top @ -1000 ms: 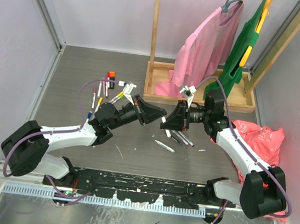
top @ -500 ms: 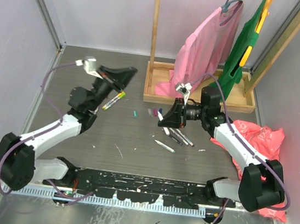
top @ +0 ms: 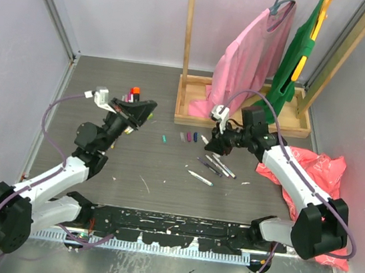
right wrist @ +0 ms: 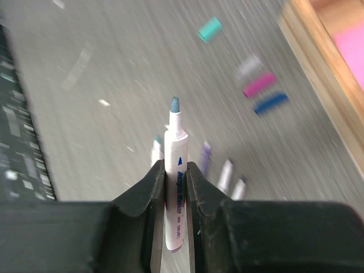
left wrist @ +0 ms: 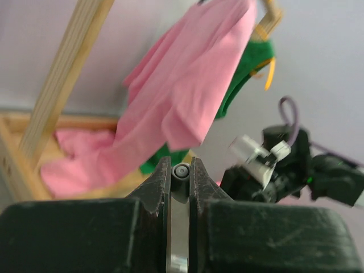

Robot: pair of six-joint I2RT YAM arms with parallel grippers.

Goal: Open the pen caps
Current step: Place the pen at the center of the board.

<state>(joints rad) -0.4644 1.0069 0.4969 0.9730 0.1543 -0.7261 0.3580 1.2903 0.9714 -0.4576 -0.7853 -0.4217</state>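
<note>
Left gripper [left wrist: 181, 166] — held above the left half of the table [top: 165, 168], jaws clamped on a pale grey cylinder [left wrist: 181, 172] seen end-on; whether it is a cap or a barrel cannot be told. Right gripper [right wrist: 175, 170] — jaws closed on a white pen [right wrist: 175, 145], its blue-grey tip bare. Loose pen caps lie in a row on the table near the wooden rack base [top: 185, 117]: green cap [top: 165, 138], whitish-grey cap [top: 182, 136], pink cap [top: 188, 137], blue cap [top: 195, 137], with a cluster of pens [top: 218, 165] close by.
</note>
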